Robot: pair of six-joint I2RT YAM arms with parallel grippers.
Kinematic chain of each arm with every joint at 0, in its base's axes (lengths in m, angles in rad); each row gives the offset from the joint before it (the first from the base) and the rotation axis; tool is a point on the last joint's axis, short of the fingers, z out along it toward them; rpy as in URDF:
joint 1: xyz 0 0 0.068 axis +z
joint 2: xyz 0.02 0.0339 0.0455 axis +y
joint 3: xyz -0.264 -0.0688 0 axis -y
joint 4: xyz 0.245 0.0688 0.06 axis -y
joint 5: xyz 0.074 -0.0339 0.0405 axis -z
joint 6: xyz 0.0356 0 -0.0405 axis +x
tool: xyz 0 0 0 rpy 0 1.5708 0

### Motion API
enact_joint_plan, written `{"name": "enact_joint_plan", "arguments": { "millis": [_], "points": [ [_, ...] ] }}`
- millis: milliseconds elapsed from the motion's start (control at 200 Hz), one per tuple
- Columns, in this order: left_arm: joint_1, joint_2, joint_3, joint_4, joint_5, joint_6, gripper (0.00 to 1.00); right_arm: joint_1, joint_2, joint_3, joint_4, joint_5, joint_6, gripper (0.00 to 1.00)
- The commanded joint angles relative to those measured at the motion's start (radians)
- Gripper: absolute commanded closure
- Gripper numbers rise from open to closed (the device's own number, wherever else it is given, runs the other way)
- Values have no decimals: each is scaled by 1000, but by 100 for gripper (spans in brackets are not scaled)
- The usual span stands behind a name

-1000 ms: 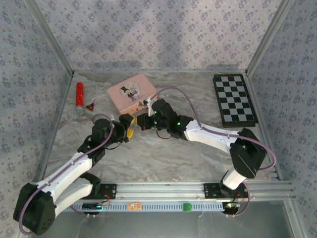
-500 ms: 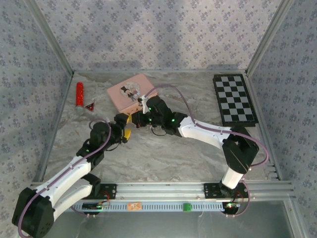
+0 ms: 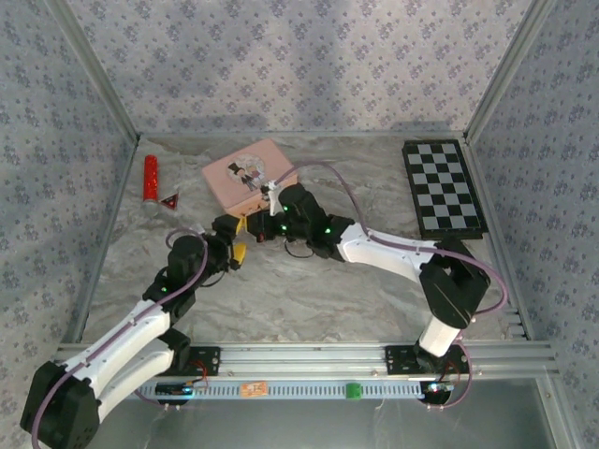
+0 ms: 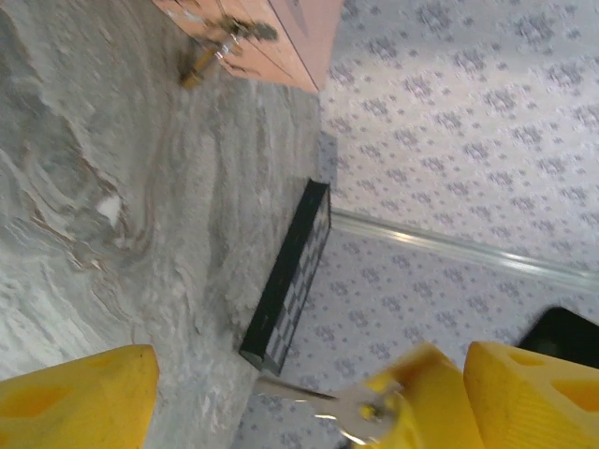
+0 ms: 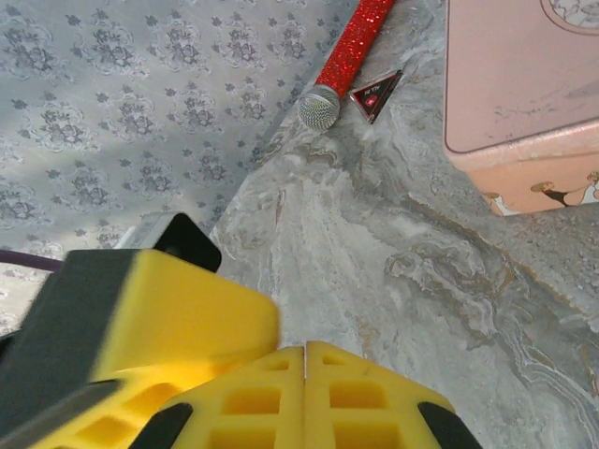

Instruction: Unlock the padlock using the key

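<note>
Between the wide-spread, blocky yellow fingers of the left gripper [image 4: 309, 393], the right gripper [image 5: 305, 360] arrives with its ribbed plastic tips pressed flat together on a thin silvery key [image 4: 323, 404] (blurred, so this is my reading), apparently offering it for a handover or a better hold. Farther off, the padlock [image 4: 199, 67], small and brass-coloured, lies on the veined, marble-look table [image 4: 112, 215] right against the front of the smooth pink tin [image 4: 290, 42], seemingly hooked to its clasp.
</note>
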State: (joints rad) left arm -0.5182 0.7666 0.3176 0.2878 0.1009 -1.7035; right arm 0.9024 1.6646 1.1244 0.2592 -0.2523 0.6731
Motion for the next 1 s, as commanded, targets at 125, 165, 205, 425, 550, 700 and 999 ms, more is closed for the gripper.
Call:
{"name": "enact_joint_plan", "arguments": {
  "millis": [125, 165, 205, 425, 550, 700, 999],
  "points": [
    [-6, -11, 8, 71, 17, -13, 15, 2, -15, -31, 160, -58, 56, 100],
    [-6, -10, 11, 70, 19, -13, 15, 5, -9, -28, 162, -56, 53, 100],
    [-7, -10, 12, 66, 20, -13, 15, 8, -2, -28, 166, -58, 52, 100],
    [-8, -5, 7, 94, 17, -17, 15, 16, 45, -24, 217, -82, 82, 100],
    [-9, 21, 6, 140, 33, -23, 15, 21, 63, -14, 226, -90, 85, 100],
    [-9, 13, 3, 144, 23, -24, 15, 25, 73, -15, 219, -89, 85, 100],
    [-7, -36, -23, 117, -26, -28, 15, 25, 40, -77, 237, -59, 86, 100]
  ]
}}
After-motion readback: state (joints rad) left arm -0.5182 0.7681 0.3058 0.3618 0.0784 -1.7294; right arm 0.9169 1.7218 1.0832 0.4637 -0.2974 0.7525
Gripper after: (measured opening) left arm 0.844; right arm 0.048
